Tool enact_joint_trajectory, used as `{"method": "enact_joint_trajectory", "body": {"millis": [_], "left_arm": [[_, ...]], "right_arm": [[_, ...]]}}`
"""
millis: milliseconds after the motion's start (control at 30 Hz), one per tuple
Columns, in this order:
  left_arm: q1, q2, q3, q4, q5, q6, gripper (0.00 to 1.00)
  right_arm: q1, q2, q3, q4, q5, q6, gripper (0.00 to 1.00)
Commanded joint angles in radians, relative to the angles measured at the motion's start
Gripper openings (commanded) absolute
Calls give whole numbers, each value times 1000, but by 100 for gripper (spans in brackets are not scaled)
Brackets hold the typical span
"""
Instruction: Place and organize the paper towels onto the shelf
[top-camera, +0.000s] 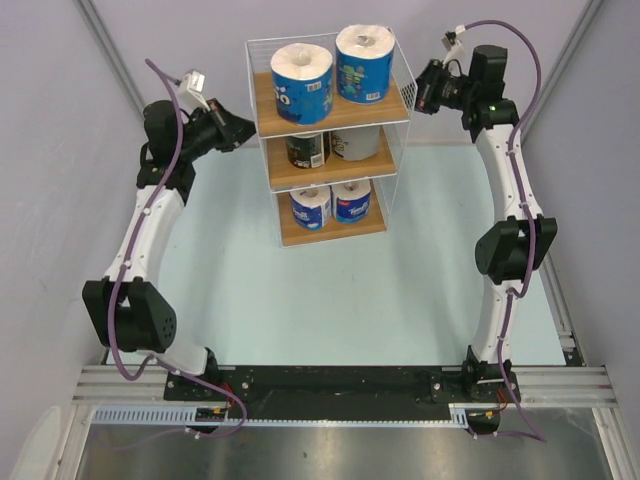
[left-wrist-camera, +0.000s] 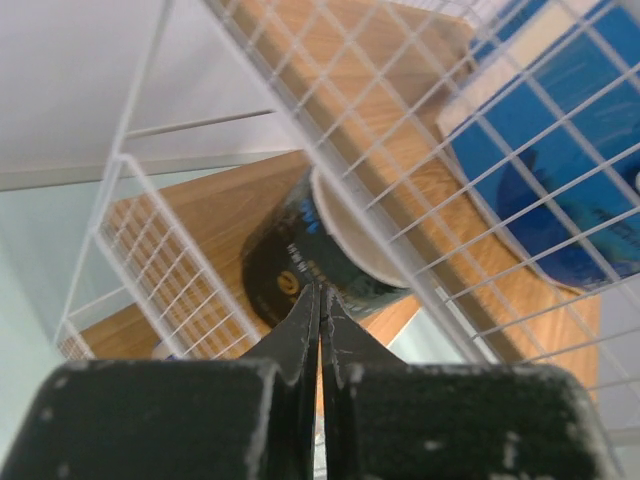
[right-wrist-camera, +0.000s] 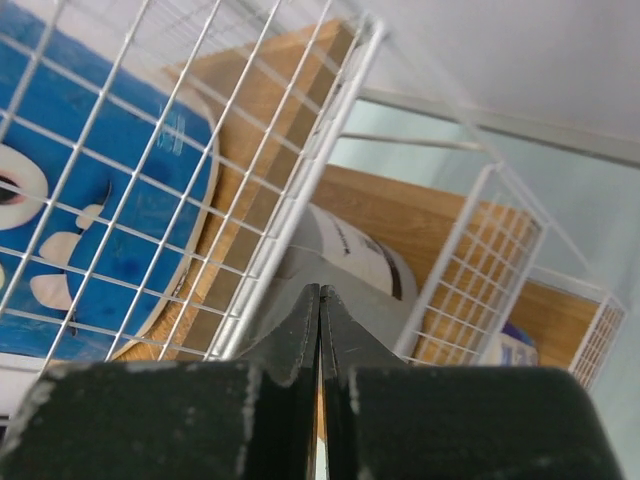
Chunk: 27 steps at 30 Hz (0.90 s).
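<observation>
Left wrist shows left claw (left-wrist-camera: 320, 292) pinched closed, empty; right claw (right-wrist-camera: 319, 292) likewise.

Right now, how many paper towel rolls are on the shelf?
6, all on the shelf: top board, left blue roll and right blue roll; middle, dark roll and grey roll; bottom, two more blue rolls. Any behind them would be hidden.

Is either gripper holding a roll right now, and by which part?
Nothing is held. The left gripper and right gripper are both shut empty, outside the shelf wire; all six rolls sit on its boards.
</observation>
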Motion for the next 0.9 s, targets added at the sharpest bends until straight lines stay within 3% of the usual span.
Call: {"method": "enact_joint_trajectory", "body": {"millis": [0,267,867], "left_arm": [[-26,29,75,-14,78,16,1],[-72,93,142,-106,132,92,0],[-119,153,147,-154,248,137,0]], "right_arm": [[18,-6,3,-30,-44,-48,0],[23,11,-11,-22,-76,-59,0],[49,55,2,25,-124,-27,0]]}}
